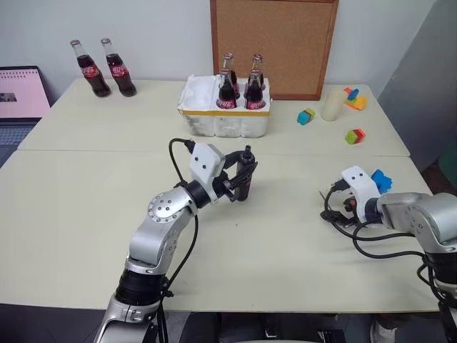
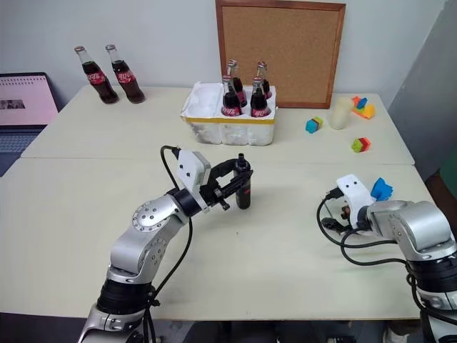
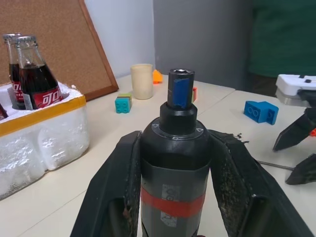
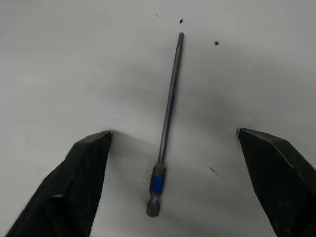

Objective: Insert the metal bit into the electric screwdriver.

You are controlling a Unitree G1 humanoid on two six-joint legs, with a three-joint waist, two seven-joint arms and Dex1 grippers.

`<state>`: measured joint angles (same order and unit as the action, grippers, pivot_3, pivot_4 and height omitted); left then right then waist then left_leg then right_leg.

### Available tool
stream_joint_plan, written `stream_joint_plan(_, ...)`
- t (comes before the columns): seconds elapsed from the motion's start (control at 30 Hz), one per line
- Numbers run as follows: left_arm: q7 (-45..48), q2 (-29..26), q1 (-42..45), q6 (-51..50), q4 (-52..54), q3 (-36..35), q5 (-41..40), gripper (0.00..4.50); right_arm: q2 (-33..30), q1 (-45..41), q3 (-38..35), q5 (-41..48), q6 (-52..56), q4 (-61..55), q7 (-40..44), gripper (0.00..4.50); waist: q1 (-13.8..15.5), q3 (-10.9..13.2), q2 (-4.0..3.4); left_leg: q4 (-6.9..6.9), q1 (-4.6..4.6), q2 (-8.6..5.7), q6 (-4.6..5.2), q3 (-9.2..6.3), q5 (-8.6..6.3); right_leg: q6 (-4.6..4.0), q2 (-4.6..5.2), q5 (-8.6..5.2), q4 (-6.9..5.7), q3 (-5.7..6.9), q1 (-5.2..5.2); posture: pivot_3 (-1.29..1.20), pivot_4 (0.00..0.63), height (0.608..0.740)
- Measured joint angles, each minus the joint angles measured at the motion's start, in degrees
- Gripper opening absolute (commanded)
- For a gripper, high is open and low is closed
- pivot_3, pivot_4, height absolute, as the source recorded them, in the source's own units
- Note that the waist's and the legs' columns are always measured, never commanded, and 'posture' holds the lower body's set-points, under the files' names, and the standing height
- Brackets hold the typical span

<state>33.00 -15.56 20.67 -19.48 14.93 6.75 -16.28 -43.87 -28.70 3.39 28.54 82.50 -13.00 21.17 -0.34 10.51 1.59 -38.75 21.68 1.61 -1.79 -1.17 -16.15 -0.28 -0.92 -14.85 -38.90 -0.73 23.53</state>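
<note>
STEP: picking up bit | left end effector (image 1: 239, 183) clenched on dark grey pen-shaped electric screwdriver (image 3: 174, 163), upright above bench (image 1: 86, 214) | right end effector (image 4: 173, 143) spread, straddling thin grey metal bit (image 4: 167, 123) lying flat | NEXT: close squarely on shaft.

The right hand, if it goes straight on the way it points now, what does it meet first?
Most likely the metal bit. The right hand points down at the table with its fingers open, and the bit lies flat between them. How far above the table the fingers are is unclear.
</note>
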Motion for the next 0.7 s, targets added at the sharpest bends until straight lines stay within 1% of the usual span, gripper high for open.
stream_joint_plan(0.17,0.14,0.15,0.0,0.97,-0.77,0.13,0.02,1.63,1.3,-1.27,-1.21,-0.61,2.45,1.52,-0.11,2.06,0.01,0.0,0.0,0.0,0.02,0.0,0.0,-0.01,0.0,0.0,0.0,0.0,0.04,0.0,0.0,0.0,0.15,0.74)
stream_joint_plan(0.2,0.15,0.19,0.04,1.1,-0.94,0.14,0.02,1.63,1.53,-1.28,-1.44,-0.72,2.72,1.52,-0.18,1.93,0.01,0.0,0.0,0.0,0.02,0.0,0.01,-0.01,0.0,0.0,0.0,0.0,0.04,-0.01,0.0,0.0,0.15,0.74)
stream_joint_plan(0.23,0.17,0.19,0.13,1.18,-1.09,0.15,0.01,1.63,1.81,-1.29,-1.86,-0.75,3.26,1.47,-0.26,1.55,0.01,0.0,0.0,0.0,0.03,0.01,0.01,-0.02,0.0,0.0,0.0,0.0,0.03,-0.01,0.0,0.0,0.15,0.74)
stream_joint_plan(0.3,0.18,0.18,0.21,1.27,-1.27,0.16,0.02,1.63,2.4,-1.3,-2.47,-0.82,4.31,1.17,-0.43,1.09,0.01,0.0,0.0,0.0,0.03,0.01,0.01,-0.02,0.0,0.0,0.0,0.0,0.03,0.0,0.0,0.0,0.15,0.74)
stream_joint_plan(0.4,0.19,0.15,0.24,1.36,-1.32,0.16,0.05,1.63,3.48,-1.3,-2.88,-0.9,5.7,0.02,-0.99,0.6,-0.01,0.0,0.0,0.01,0.02,0.01,0.01,-0.03,-0.01,0.0,0.0,0.0,0.03,0.01,0.0,0.0,0.15,0.74)
stream_joint_plan(0.47,0.19,0.15,0.32,1.39,-1.35,0.16,0.16,1.63,4.05,-1.3,-2.94,-0.91,6.25,-0.6,-1.21,0.07,-0.02,0.0,0.0,0.01,0.02,0.0,0.01,-0.04,-0.01,0.0,0.0,0.0,0.03,0.02,0.0,0.0,0.15,0.74)
stream_joint_plan(0.5,0.21,0.14,0.36,1.4,-1.35,0.19,0.21,1.63,4.36,-1.3,-3.1,-0.92,6.57,-0.8,-1.27,0.0,-0.03,0.0,0.0,0.01,0.02,0.0,0.01,-0.04,-0.01,0.0,0.0,0.0,0.03,0.03,0.0,0.0,0.15,0.74)
stream_joint_plan(0.63,0.29,0.04,0.55,1.5,-1.36,0.33,0.61,1.63,5.42,-1.29,-3.93,-1.49,7.33,-1.11,-1.73,0.0,-0.07,0.0,0.0,0.01,0.02,0.0,0.01,-0.04,-0.01,0.0,0.0,0.0,0.03,0.03,0.0,0.0,0.15,0.74)
stream_joint_plan(0.7,0.35,-0.25,1.24,1.39,-1.63,0.71,1.02,1.63,7.11,-1.35,-5.2,-1.98,7.95,-1.47,-2.54,0.0,-0.14,0.0,0.0,0.02,0.03,0.0,0.01,-0.04,-0.01,0.0,0.0,0.0,0.03,0.03,0.0,0.0,0.15,0.74)
